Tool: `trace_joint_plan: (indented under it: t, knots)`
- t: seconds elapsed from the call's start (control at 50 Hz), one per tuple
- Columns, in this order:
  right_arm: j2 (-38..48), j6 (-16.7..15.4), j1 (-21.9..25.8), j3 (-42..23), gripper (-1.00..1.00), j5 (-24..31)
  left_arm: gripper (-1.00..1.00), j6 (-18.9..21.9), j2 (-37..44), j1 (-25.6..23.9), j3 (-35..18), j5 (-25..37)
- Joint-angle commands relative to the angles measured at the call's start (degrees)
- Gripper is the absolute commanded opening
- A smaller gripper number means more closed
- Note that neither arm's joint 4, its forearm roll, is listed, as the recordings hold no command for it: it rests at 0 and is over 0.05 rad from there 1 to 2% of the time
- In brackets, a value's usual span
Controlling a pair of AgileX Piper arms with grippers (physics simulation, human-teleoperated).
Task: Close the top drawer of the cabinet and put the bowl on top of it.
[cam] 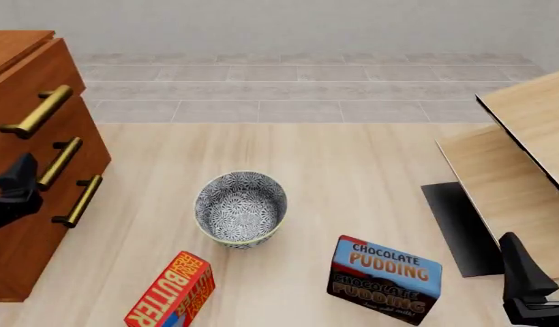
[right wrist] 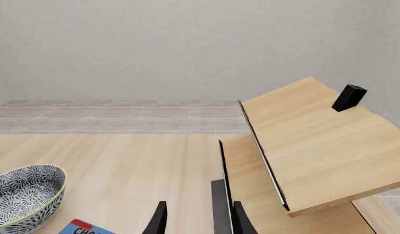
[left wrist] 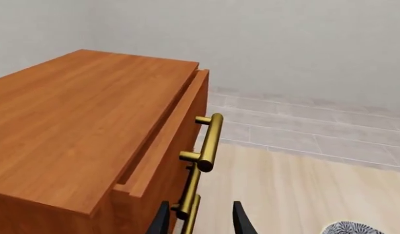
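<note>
Left end effector (cam: 14,185), fingers apart and empty, beside the reddish-brown wooden cabinet (left wrist: 76,126).
Best pressed squarely against slightly protruding top drawer (left wrist: 177,131); blue-patterned ceramic bowl (cam: 241,208) waiting mid-counter.

The cabinet (left wrist: 76,122) looks like reddish-brown wood with a smooth satin grain, and the top drawer (left wrist: 177,141) has the same finish. Its handle (left wrist: 210,141) reads as brushed brass metal (soft highlights, no mirror shine). The bowl (cam: 241,208) appears glazed ceramic, patterned blue-grey on white. The counter (cam: 334,170) is pale matt wood planking. The pudding box (cam: 384,278) and butter box (cam: 170,293) look like printed cardboard. The pale furniture (right wrist: 317,146) is light wood with dark edging
</note>
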Motion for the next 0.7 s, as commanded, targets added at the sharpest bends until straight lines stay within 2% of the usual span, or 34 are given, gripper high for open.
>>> trace_joint_plan:
  t: [0.02, 0.7]
  knots:
    - [-0.13, 0.00, -0.01, -0.01, 1.00, 0.12, 1.00, 0.63, 3.59, 1.78, -0.22, -1.83]
    - [-0.13, 0.00, 0.00, -0.01, 1.00, 0.12, 1.00, -0.23, 6.25, 6.25, -0.10, -4.46]
